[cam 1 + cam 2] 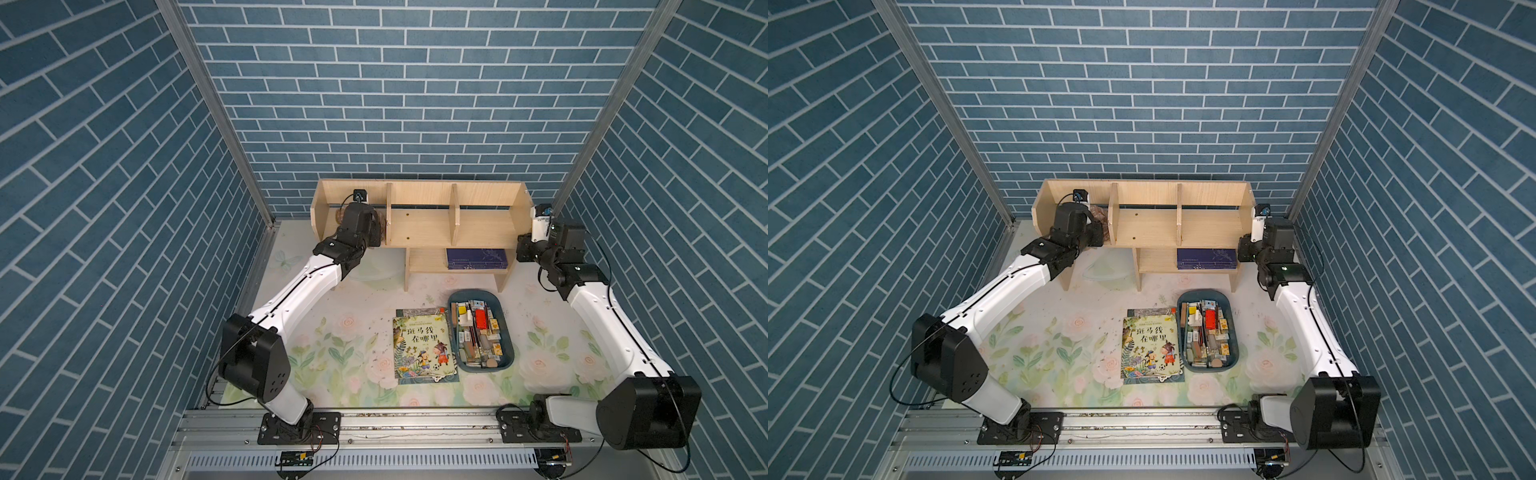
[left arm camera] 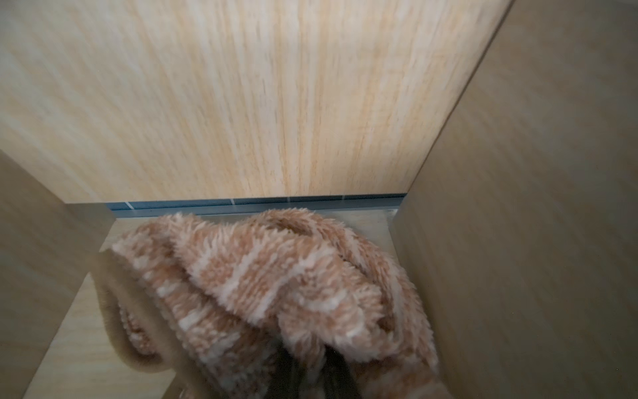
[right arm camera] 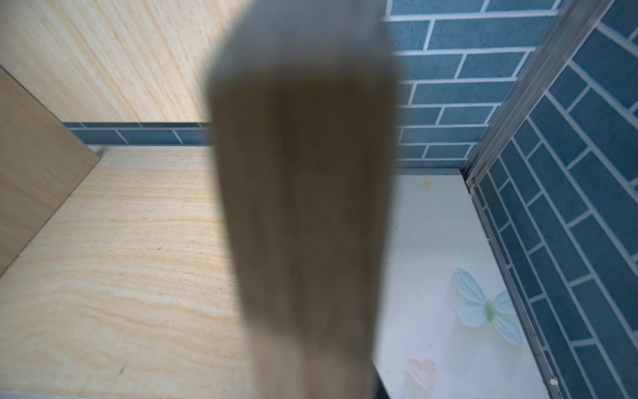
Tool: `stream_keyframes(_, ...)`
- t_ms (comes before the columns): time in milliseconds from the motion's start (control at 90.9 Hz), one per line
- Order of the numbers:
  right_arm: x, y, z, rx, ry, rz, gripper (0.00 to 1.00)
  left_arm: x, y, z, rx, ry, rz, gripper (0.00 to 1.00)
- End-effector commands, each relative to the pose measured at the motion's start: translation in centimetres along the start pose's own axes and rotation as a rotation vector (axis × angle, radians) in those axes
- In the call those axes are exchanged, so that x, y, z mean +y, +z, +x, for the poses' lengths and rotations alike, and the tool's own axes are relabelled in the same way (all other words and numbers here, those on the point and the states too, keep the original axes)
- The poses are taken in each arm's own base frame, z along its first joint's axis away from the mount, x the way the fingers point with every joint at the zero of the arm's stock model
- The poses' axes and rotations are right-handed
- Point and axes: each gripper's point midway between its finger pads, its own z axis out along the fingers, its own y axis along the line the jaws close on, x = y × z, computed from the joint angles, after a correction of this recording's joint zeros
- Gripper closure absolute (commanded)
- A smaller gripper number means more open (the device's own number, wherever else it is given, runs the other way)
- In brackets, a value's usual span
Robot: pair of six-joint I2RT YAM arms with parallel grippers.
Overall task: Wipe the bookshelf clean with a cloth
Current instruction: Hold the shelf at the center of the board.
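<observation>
The light-wood bookshelf (image 1: 419,226) (image 1: 1146,226) stands at the back of the table against the wall. My left gripper (image 1: 365,230) reaches into its left compartment and is shut on the cloth (image 2: 276,276), a fluffy brown-pink and cream striped rag. The cloth is bunched on the compartment floor against the divider and shows only partly in both top views (image 1: 1099,214). In the left wrist view my dark fingers (image 2: 340,369) pinch a fold of it. My right gripper (image 1: 530,232) clamps the shelf's right end panel (image 3: 303,207); its fingers are hidden.
A picture book (image 1: 424,345) lies flat on the floral mat, with a blue tray (image 1: 473,292) of stationery beside it. A dark blue book (image 1: 477,257) sits on the small lower shelf. Small crumbs dot the mat. Brick-pattern walls close in on three sides.
</observation>
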Motion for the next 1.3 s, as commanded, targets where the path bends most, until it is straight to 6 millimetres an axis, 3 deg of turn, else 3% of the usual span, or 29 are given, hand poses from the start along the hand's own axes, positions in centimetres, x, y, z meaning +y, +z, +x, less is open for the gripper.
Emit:
stream_keyframes(0, 3.4, -1.4, -3.3, -0.086, 0.133, -0.168, 1.0, 0.0, 0.0, -1.5, -0.023, -0.007, -0.024, 0.99)
stream_keyframes(176, 3.4, -1.5, -3.2, -0.086, 0.13, -0.173, 1.0, 4.5, 0.8, -4.4, -0.07, -0.056, -0.166, 1.0)
stream_keyframes(253, 3.3, -1.5, -3.1, -0.085, 0.129, -0.173, 1.0, 7.1, 1.2, -4.4, -0.054, -0.088, -0.212, 1.0)
stream_keyframes(319, 3.3, -1.4, -3.1, -0.084, 0.129, -0.175, 1.0, 8.1, 1.1, -3.7, -0.038, -0.098, -0.22, 1.0)
stream_keyframes(561, 3.0, -1.0, -3.0, -0.083, 0.131, -0.168, 1.0, 8.3, -1.5, -0.3, -0.01, -0.091, -0.184, 1.0)
stream_keyframes(715, 2.9, -0.9, -3.0, -0.08, 0.132, -0.164, 1.0, 5.0, -2.7, 0.6, -0.024, -0.08, -0.027, 1.0)
stream_keyframes(869, 2.6, -0.8, -2.9, -0.079, 0.136, -0.152, 1.0, -0.2, -3.3, -2.2, -0.108, -0.088, 0.231, 1.0)
stream_keyframes(968, 2.6, -0.8, -2.9, -0.077, 0.138, -0.152, 1.0, -2.0, -2.8, -4.6, -0.137, -0.088, 0.282, 1.0)
stream_keyframes(1144, 2.6, -0.5, -2.8, -0.07, 0.138, -0.16, 1.0, -0.9, -2.5, -10.0, -0.237, -0.103, 0.184, 1.0)
stream_keyframes(1287, 2.6, -0.3, -2.6, -0.067, 0.135, -0.161, 1.0, 2.9, -2.6, -13.1, -0.309, -0.138, 0.025, 1.0)
